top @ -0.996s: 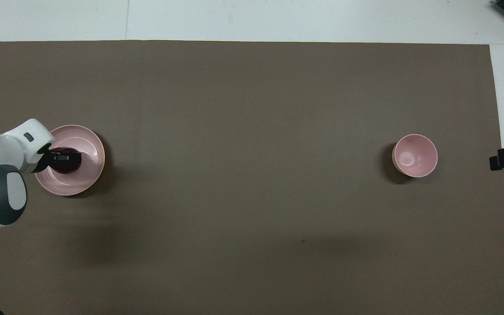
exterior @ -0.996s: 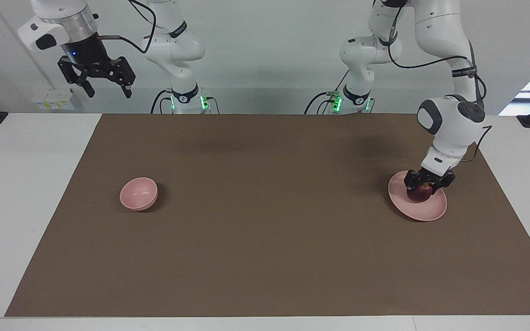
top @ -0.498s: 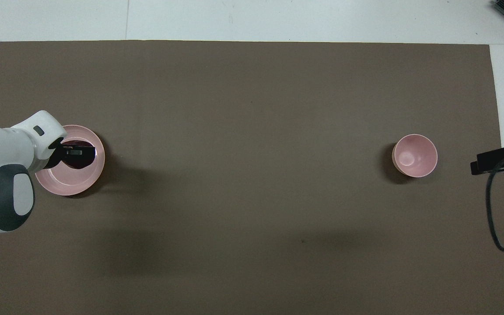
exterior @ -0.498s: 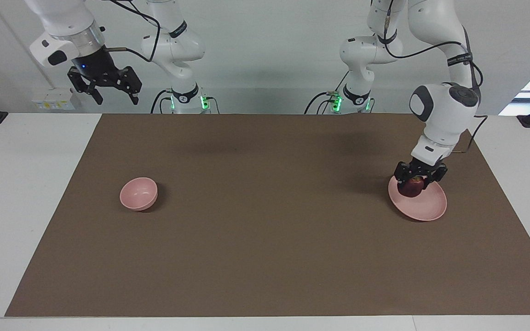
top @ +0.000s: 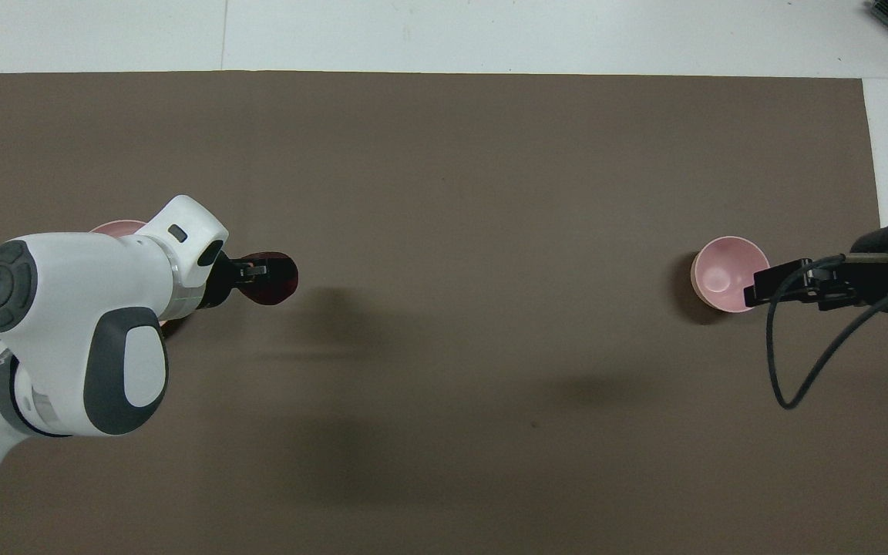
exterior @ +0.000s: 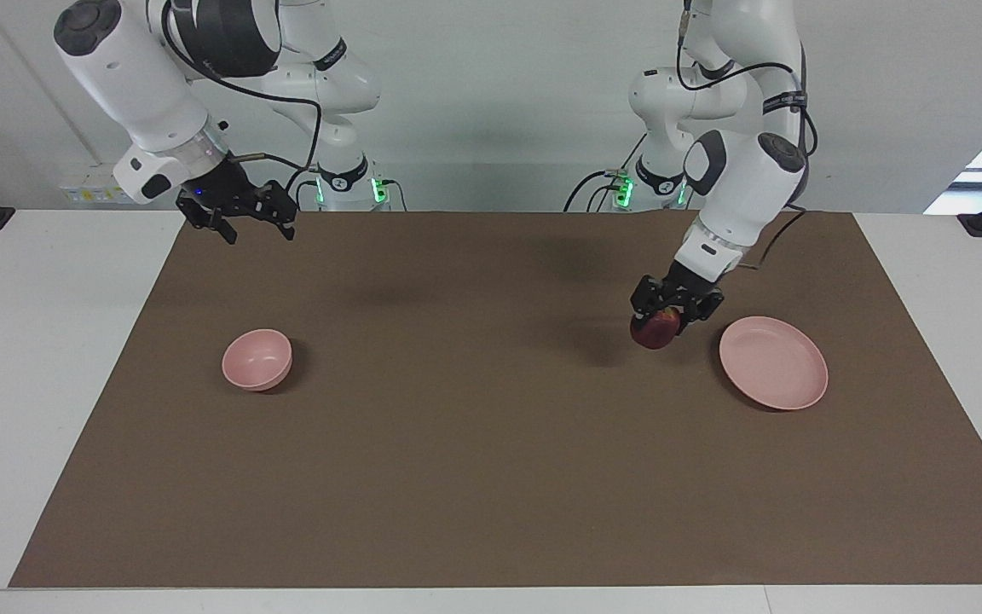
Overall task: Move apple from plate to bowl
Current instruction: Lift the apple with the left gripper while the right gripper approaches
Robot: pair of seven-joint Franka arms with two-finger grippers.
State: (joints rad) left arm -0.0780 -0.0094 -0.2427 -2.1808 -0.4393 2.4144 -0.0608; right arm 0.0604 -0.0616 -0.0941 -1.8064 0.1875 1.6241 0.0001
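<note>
Since a second ago the left gripper [exterior: 667, 321] has lifted the apple [exterior: 655, 331] off the plate [exterior: 774, 373] and carried it sideways; it now hangs over bare mat beside the plate, toward the bowl's end, fingers clamped on the fruit. Plate left empty, unmoved. Right gripper [exterior: 247, 225] has dropped from high over the white table edge to still well above the mat's robot-side edge, fingers spread wide, holding nothing.

Facing view: shows the whole empty plate, the apple's height clear of the mat with its shadow below, and the right gripper well apart from the bowl [exterior: 257, 359]. Overhead view: left arm's white body hides nearly all the plate [top: 116, 227]; only a sliver of rim shows. There the apple [top: 274, 277] peeks past the left gripper [top: 259, 271], and the right gripper [top: 771, 287] overlaps the bowl [top: 721, 274] rim by line of sight only.

Surface: brown mat [exterior: 491, 477] on a white table [exterior: 22, 341]. Pale wall; green lights at both arm bases.
</note>
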